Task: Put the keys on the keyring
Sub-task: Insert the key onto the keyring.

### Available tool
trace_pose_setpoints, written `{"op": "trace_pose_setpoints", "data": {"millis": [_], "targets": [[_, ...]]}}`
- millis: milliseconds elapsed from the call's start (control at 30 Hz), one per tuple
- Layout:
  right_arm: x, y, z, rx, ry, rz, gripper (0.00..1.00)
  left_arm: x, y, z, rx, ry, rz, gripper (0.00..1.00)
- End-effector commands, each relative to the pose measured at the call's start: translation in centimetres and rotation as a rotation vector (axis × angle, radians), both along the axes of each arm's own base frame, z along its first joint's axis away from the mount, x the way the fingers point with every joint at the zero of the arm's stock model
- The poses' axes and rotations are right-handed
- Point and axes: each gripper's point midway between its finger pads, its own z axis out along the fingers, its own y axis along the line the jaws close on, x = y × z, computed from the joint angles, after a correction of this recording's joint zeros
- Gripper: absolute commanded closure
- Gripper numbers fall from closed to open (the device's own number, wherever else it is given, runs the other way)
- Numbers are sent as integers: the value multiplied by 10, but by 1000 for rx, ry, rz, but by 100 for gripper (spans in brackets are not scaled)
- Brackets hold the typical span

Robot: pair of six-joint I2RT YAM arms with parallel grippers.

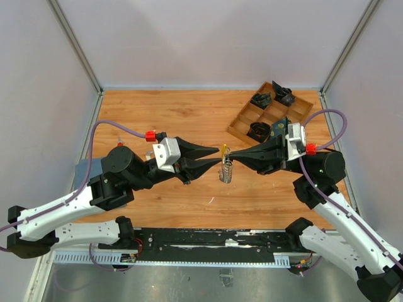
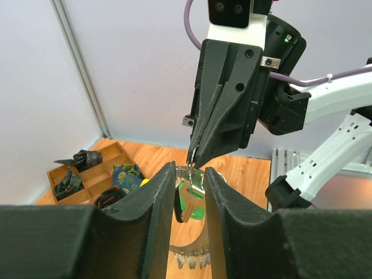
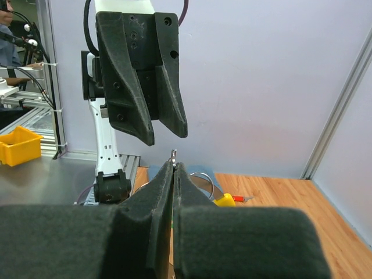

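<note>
The two arms meet nose to nose over the middle of the wooden table point(image 1: 157, 113). The right gripper point(image 1: 228, 153) is pressed tight shut, and it pinches the thin wire of the keyring point(image 1: 227, 168) at its very tips. A tiny bit of metal sticks up out of the closed fingers in the right wrist view. The keyring hangs down from that pinch, up in the air above the table. The keys point(image 2: 187, 260) dangle in a little bunch at the bottom of the ring, and their heads are too small to tell apart. A yellow sleeve point(image 3: 224, 200) on the ring shows just past the right fingers, with a small red piece point(image 3: 238, 199) on the table far behind it. The left gripper point(image 1: 218, 156) points at the ring from the other side. Its two fingers stand a little apart, with a narrow gap between them, and they hold nothing. In the left wrist view the ring shows through that gap. Far back on the right sits a wooden tray point(image 1: 244, 121) with dark fabric bundles point(image 1: 260, 99) in some of its boxes.
</note>
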Motion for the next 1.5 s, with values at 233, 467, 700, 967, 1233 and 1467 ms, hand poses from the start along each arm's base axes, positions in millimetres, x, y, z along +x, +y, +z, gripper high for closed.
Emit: {"op": "trace_pose_setpoints", "data": {"millis": [233, 467, 700, 967, 1233, 1467], "targets": [[-22, -3, 32, 60, -133, 36, 99, -7, -4, 18, -51, -20, -36, 67], [-30, -4, 33, 54, -148, 54, 99, -4, -8, 18, -55, -9, -31, 68], [-38, -6, 33, 41, -162, 74, 99, -5, -12, 21, -61, -8, -43, 74], [-39, -6, 31, 29, -158, 74, 99, -11, -17, 22, -56, -8, -84, 82], [-40, -6, 31, 29, -159, 74, 100, -8, -18, 18, -37, 6, -72, 99], [-40, -9, 23, -67, -168, 33, 82, 9, -13, 7, 72, 35, 28, 99]]}}
